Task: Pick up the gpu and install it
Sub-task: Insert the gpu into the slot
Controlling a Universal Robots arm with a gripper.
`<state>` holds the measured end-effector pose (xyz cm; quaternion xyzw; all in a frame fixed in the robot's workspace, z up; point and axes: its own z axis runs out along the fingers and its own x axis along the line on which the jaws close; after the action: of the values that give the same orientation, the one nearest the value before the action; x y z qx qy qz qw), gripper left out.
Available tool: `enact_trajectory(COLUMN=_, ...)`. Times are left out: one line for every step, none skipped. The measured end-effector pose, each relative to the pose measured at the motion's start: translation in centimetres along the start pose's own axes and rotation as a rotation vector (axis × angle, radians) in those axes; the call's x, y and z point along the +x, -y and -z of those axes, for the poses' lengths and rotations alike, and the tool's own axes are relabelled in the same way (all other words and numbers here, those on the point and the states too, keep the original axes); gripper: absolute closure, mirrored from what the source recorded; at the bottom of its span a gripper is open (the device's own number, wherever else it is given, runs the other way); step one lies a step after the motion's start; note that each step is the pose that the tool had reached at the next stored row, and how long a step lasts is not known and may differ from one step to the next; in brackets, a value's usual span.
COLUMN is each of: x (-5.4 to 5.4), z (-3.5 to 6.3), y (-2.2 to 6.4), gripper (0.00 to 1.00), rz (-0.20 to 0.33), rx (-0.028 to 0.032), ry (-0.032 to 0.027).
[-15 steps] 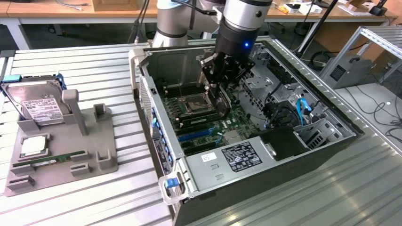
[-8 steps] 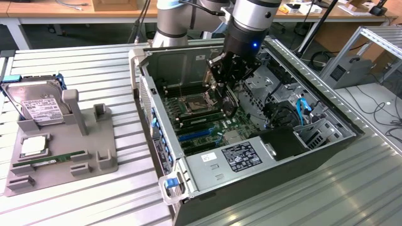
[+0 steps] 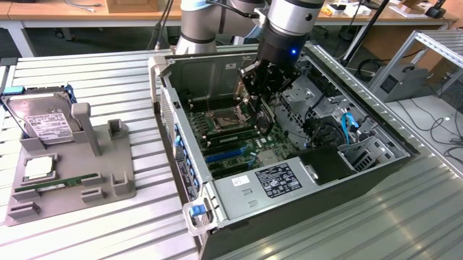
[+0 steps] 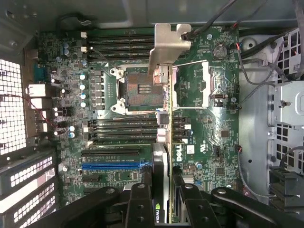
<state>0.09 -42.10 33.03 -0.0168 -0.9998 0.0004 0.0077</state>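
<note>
Gripper [image 3: 264, 86] pinches the gpu [image 4: 165, 128] edge-on at its six o'clock; stiff, light, fragile, seemingly safest gripped by its edges.

Ribbed metal tabletop [image 3: 376, 227] across the lower frame, wooden desks [image 3: 58, 11] along the top edge, grey floor [image 3: 426, 116], perhaps carpeted, at right.

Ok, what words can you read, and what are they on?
"DELL": on the green motherboard beside the gpu.
"NVIDIA", beside its eye sign: on the gpu.
Black label on the computer case, hard drive label: too small to read.
</note>
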Motion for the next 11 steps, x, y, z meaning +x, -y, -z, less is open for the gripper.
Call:
enact_trajectory(x=0.0, z=0.0, y=0.0, gripper=0.73, rz=0.0, rx=0.0, ry=0.0)
enact_trajectory(x=0.0, z=0.0, y=0.0, gripper=0.73, rz=0.0, rx=0.0, ry=0.0)
enact_trajectory(x=0.0, z=0.0, y=0.0, gripper=0.73, rz=0.001, rx=0.0, ry=0.0)
enact_trajectory(x=0.0, z=0.0, y=0.0, gripper=0.73, rz=0.007, rx=0.0002, ry=0.0)
enact_trajectory(x=0.0, z=0.0, y=0.0, gripper=0.73, rz=0.023, rx=0.0004, ry=0.0)
enact_trajectory(x=0.0, z=0.0, y=0.0, gripper=0.73, rz=0.04, rx=0.0005, ry=0.0)
enact_trajectory(x=0.0, z=0.0, y=0.0, gripper=0.73, rz=0.058, rx=0.0009, ry=0.0001)
enact_trajectory(x=0.0, z=0.0, y=0.0, gripper=0.73, rz=0.077, rx=0.0012, ry=0.0001)
enact_trajectory(x=0.0, z=0.0, y=0.0, gripper=0.73, rz=0.116, rx=0.0018, ry=0.0001)
enact_trajectory(x=0.0, z=0.0, y=0.0, gripper=0.73, rz=0.149, rx=0.0023, ry=0.0001)
enact_trajectory(x=-0.01, z=0.0, y=0.0, gripper=0.73, rz=0.182, rx=0.0028, ry=0.0002)
